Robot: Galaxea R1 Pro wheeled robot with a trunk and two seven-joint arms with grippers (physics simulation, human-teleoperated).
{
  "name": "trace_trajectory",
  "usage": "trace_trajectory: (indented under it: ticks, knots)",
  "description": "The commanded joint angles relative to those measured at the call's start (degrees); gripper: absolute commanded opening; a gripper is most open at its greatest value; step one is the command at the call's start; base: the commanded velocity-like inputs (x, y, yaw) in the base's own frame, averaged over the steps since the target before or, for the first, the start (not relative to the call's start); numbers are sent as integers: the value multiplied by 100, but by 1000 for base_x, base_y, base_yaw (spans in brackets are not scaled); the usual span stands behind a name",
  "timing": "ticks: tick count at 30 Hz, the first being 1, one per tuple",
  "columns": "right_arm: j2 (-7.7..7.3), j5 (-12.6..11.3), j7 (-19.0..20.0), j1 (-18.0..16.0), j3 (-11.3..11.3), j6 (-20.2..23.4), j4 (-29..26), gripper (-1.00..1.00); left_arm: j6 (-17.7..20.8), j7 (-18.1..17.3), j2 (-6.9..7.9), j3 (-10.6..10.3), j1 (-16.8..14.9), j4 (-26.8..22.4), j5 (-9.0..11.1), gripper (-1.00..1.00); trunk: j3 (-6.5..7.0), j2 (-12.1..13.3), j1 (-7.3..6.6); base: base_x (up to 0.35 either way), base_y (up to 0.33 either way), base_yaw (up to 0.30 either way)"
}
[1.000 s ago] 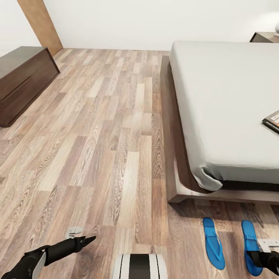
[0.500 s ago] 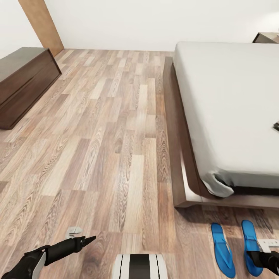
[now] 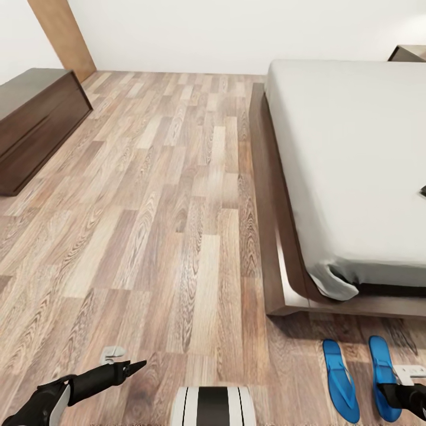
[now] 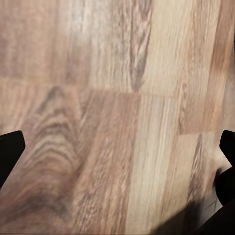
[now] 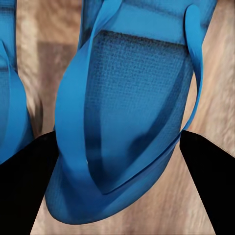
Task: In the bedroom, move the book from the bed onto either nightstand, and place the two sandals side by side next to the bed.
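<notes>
Two sandals are side by side at the bed's foot, one on the floor, the outer one held in the right end effector.

Left wrist: left end effector spread over floor.

Right wrist: right end effector holding a sandal between its fingers.

Left of the bed lies open plank floor (a dark cabinet bounds its far side).

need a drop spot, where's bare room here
Wide bare floor between the cabinet and the bed; most of the mattress is bare too. Crowded at the bed's foot: both sandals and the right hand.
</notes>
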Motion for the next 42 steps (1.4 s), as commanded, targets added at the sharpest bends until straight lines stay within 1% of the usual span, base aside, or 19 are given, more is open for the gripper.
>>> trace_trajectory:
  ticks: [1, 17, 29, 35, 42]
  knots:
    - [3, 30, 40, -1, -49, 31, -10, -100, 54, -41, -6, 49, -4, -7, -51, 100, -26, -3, 1, 0, 0, 0]
    - [3, 30, 51, -1, -42, 23, -12, -100, 52, -41, -6, 49, -4, -7, -51, 100, -381, -24, 43, 0, 0, 0]
    - [11, 30, 61, -1, -49, -54, -17, -100, 52, -41, -6, 50, -4, -7, -47, 100, -381, -24, 43, 2, 1, 0]
    - [11, 30, 65, -1, -43, -57, -15, -100, 52, -34, -6, 54, -4, -7, -43, 100, -381, -24, 43, 184, 97, 0]
    - [11, 30, 66, -1, -41, -57, -21, -100, 59, -32, -6, 57, -4, -7, -42, 100, -381, -24, 43, 22, 10, 0]
